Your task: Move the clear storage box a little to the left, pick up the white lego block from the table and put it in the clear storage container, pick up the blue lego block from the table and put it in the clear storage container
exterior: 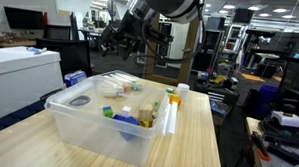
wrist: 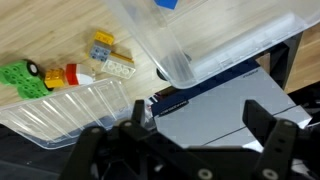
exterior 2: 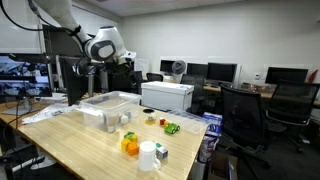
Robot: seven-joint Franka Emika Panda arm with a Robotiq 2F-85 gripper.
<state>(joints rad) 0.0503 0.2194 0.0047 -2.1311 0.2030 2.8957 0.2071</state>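
The clear storage box (exterior: 98, 117) is a large translucent bin on the wooden table, and it shows in both exterior views (exterior 2: 108, 104). In the wrist view its rounded corner (wrist: 215, 45) fills the top. A blue lego block (wrist: 167, 3) shows at the top edge through the bin; I cannot tell whether it lies inside. The white lego block (wrist: 118, 66) lies on the table among yellow, red and green pieces. My gripper (wrist: 200, 120) is open and empty. It hangs high beyond the bin's far end (exterior: 118, 37), over the table.
A second clear plastic tray (wrist: 60, 112) lies next to the loose bricks. A white cup (exterior: 182, 89) stands by the bin. A white lidded box (exterior 2: 167, 96), office chairs (exterior 2: 240, 110) and desks surround the table.
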